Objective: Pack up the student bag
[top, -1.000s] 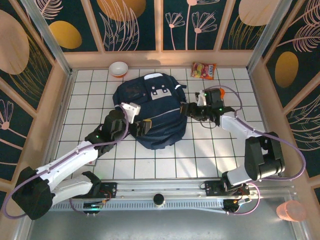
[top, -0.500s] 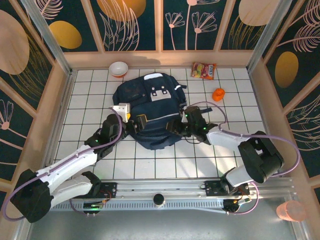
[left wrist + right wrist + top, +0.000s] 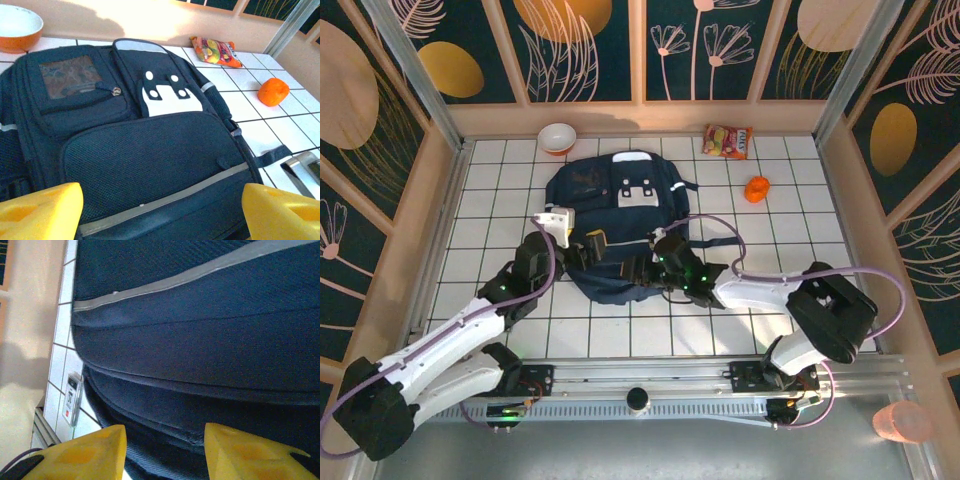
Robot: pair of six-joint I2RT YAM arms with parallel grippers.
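squarely mid-frame in the top view, the student bag [image 3: 615, 205] lies front-up on the tiled worktop [image 3: 500, 180]. the left gripper [image 3: 597, 244] sits at its lower left edge, spread wide. the right gripper [image 3: 652, 268] sits at its lower edge, partly spread. an orange [image 3: 756, 189] lies to the right.

Each arm starts at a black base block bolted on the silver rail [image 3: 650, 372]. The left arm [image 3: 450, 340] and right arm [image 3: 760, 292] share one build: glossy white link shells set between bulky matte-black joint housings. A lilac cable loops out from each base at the rail and runs along the links to the wrist. Small green lights glow on the bases at the rail and on the black joints farthest from it. A white camera block [image 3: 557, 221] caps the left wrist. The left gripper [image 3: 160, 215] and right gripper [image 3: 165, 440] carry chunky bright-yellow fingers [image 3: 42, 210] with faceted, angular faces.
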